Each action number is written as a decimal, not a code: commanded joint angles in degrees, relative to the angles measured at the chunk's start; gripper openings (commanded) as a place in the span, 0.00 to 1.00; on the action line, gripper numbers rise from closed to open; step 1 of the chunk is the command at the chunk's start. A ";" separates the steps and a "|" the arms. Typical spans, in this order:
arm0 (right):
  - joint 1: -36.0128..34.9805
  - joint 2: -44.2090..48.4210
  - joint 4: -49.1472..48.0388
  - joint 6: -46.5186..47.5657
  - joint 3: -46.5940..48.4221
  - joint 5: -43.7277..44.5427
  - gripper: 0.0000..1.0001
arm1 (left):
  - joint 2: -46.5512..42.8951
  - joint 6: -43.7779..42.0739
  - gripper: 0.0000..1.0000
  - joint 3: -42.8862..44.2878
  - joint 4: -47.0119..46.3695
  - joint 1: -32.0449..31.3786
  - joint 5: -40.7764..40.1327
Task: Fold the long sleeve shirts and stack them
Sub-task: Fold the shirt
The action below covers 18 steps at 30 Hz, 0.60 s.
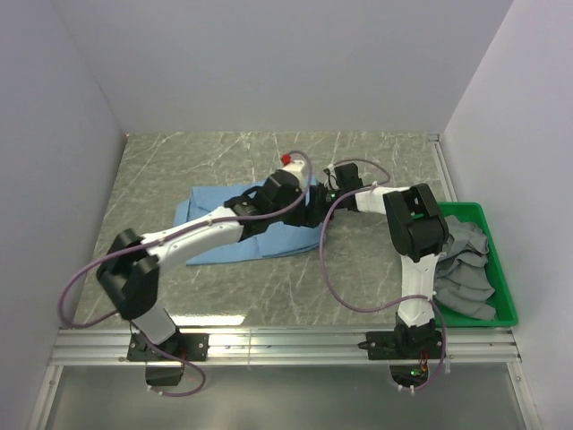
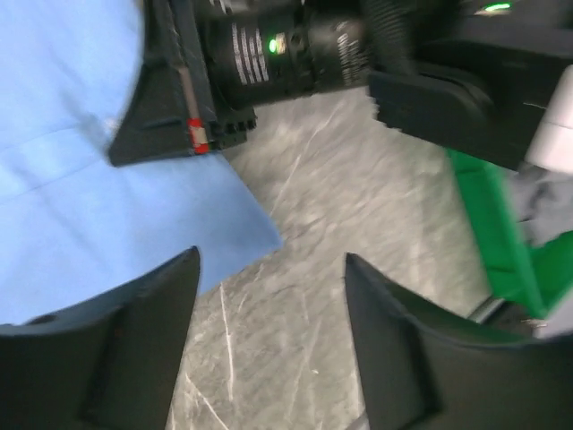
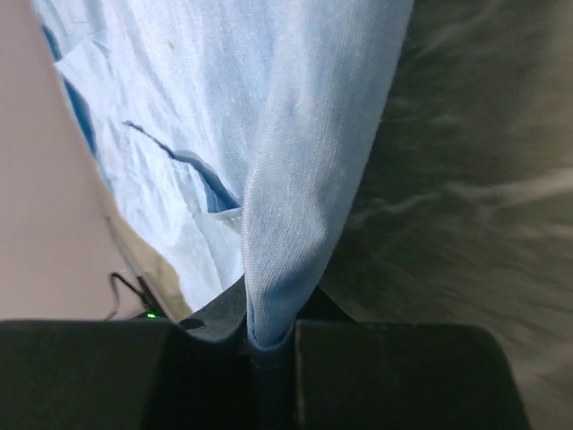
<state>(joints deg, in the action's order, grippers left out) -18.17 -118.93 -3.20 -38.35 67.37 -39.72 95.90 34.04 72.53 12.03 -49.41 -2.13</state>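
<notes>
Right pincer [image 3: 269, 339] clamped the light blue cloth shirt [image 3: 304, 161] at its 3 o'clock edge.
Left pincer [image 2: 270, 262] gaped; limp, light cloth likely needed edge grips.

The right arm is hiding the blue shirt's [image 1: 201, 202] three-o'clock side; the green bin [image 2: 488, 233] is blurring, running off-frame at four o'clock.

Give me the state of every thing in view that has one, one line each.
light blue shirt, lying on the table, one fold pinched up.
left claw, open, empty, over the shirt's corner.
right claw, shut on a fold of the light blue shirt.
green tray, on the table at the right, holding grey clothes.
grey clothes, crumpled in a heap, unfolded.
</notes>
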 commanded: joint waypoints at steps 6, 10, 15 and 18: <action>4.02 3.80 24.98 22.78 11.54 6.93 0.00 | -14.41 2.87 0.80 -5.73 1.23 7.21 0.37; 4.64 3.53 37.46 30.16 19.18 13.08 0.00 | -17.85 4.10 0.79 -10.38 3.26 13.71 -0.68; 4.20 3.01 47.39 36.14 28.40 20.64 0.00 | -20.83 5.60 0.76 -14.78 3.79 23.38 0.98; 3.85 3.01 51.45 37.91 32.46 25.74 0.00 | -22.24 6.47 0.74 -17.51 3.52 27.43 1.60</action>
<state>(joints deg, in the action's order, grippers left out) -13.89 -118.52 40.12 -5.74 94.83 -21.30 77.17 38.89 56.47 15.66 -24.47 -2.17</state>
